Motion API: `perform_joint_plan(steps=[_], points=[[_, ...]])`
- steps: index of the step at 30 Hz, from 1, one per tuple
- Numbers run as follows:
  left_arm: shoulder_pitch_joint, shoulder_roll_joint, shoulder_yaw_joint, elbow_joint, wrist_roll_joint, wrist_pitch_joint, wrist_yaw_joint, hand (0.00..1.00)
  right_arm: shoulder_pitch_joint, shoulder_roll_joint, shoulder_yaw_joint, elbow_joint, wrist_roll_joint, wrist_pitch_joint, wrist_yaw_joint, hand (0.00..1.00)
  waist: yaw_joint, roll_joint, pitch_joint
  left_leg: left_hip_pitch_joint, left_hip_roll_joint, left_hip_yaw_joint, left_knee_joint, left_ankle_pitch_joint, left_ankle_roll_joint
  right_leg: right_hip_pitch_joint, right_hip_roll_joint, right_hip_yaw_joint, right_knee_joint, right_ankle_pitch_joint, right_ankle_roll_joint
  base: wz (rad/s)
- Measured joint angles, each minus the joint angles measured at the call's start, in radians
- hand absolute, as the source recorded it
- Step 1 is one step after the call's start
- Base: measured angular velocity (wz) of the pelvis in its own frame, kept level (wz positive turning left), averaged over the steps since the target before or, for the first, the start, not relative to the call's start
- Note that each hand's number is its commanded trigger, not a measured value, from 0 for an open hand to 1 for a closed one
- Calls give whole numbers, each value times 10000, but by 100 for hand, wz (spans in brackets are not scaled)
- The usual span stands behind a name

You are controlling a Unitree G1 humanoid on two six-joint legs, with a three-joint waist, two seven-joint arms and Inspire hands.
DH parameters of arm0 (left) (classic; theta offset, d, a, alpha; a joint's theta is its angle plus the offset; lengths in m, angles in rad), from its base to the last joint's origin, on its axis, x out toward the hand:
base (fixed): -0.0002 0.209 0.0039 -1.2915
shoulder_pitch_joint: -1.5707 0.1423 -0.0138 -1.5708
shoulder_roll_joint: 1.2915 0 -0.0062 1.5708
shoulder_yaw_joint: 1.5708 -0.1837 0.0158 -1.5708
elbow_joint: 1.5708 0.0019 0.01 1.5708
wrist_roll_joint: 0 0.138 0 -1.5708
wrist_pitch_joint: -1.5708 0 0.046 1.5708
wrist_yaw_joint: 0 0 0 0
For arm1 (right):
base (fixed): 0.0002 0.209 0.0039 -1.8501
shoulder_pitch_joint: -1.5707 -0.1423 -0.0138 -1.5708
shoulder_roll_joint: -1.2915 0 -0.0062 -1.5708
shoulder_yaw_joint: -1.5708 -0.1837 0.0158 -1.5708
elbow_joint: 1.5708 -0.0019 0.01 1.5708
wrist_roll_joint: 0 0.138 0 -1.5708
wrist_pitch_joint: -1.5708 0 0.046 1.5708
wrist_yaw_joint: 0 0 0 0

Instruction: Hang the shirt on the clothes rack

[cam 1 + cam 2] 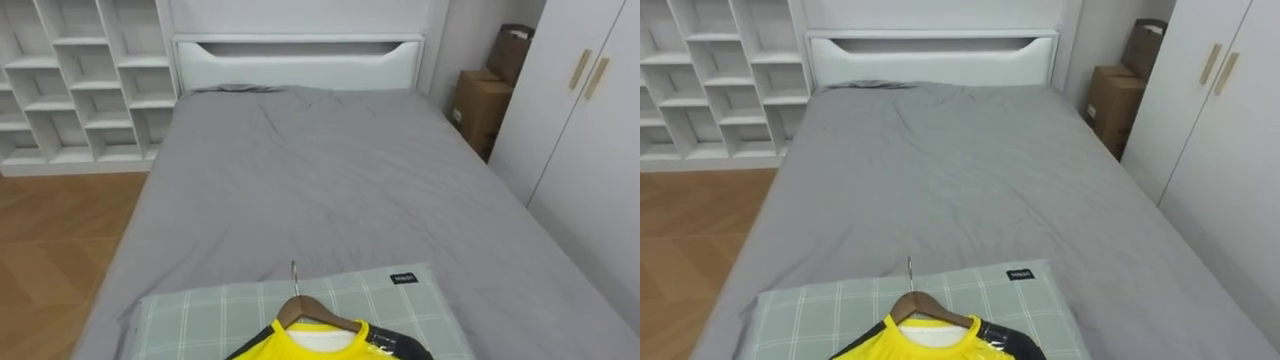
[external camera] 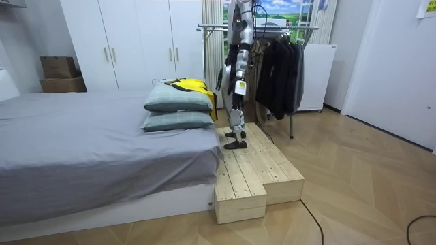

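Yellow shirt (image 1: 300, 345) on wooden hanger (image 1: 300, 310), bottom centre, flat on checked pillow (image 1: 200, 315); hook free, probably staged for pickup. Grey bed (image 1: 330, 170) beyond. Room view, top centre: left hand (image 2: 239, 86) at robot's side, state cannot tell; clothes rack (image 2: 272, 28) behind.
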Motion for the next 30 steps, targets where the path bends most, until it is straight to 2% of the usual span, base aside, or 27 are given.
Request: perform_joint_plan(steps=[5, 10, 12, 15, 18, 22, 23, 26, 27, 30], points=[[148, 93, 268, -68, 849, 198, 1331, 0, -37, -22, -115, 19, -239, 83, -138, 0, 59, 87, -4, -13, -20, -237, 32, 0, -3, 41, 2, -177, 5, 0, 0, 14], [128, 200, 266, -823, 856, 200, 2495, 0, -121, -103, -107, 60, -271, 90, -139, 0, 29, 170, -14, -27, -22, -269, 13, 27, -40, 42, 3, -276, 5, -46, -28, 2], [131, 221, 234, -1530, 1349, 144, 3131, 0, -118, -233, -107, 93, -282, 88, -155, 0, 39, 220, -7, -31, -26, -291, 17, 36, -52, 54, 4, -279, 6, -50, -31, 4], [-66, 227, 241, -1824, 2211, -25, 3900, 0, -68, -400, -113, 81, -288, 66, -436, 0, 32, 349, -8, -24, -34, -291, -1, 36, -52, 46, 5, -255, 4, -53, -33, 0], [-91, 232, 116, -2312, 2968, -67, 4638, 0, -9, -523, -114, 95, -280, 55, -540, 0, -98, 362, -22, -57, -43, -342, 6, 40, -61, 32, 3, -288, 4, -93, -68, 4], [-131, 271, 115, -3358, 3872, -96, 5209, 0, 18, -619, -112, -26, -338, 13, -632, 0, -226, 360, -31, -78, -41, -403, -4, 63, -96, 30, 16, -274, 3, -100, -77, 5], [-176, 331, 113, -3688, 4232, -110, 5290, 0, 52, -620, -118, -61, -435, -42, -648, 0, -263, 325, -17, -79, -39, -404, -12, 72, -108, 28, 20, -256, 4, -102, -81, 0], [-324, 601, -154, -4525, 5108, -212, 5480, 0, 59, -652, -145, -120, -724, -150, -641, 0, -430, 390, -50, -134, -30, -427, 0, 79, -119, 17, 26, -260, 5, -110, -93, 1], [-370, 709, -275, -4888, 5491, -251, 5479, 0, 47, -657, -173, -128, -842, -189, -639, 0, -520, 363, -38, -160, -33, -442, -1, 87, -125, 19, 25, -256, 4, -110, -93, 0], [-492, 863, -495, -5880, 6423, -332, 5472, 0, 56, -709, -334, -117, -1051, -237, -640, 0, -607, 426, -73, -153, -34, -433, 14, 88, -127, -2, 28, -242, -10, -110, -93, 0]])
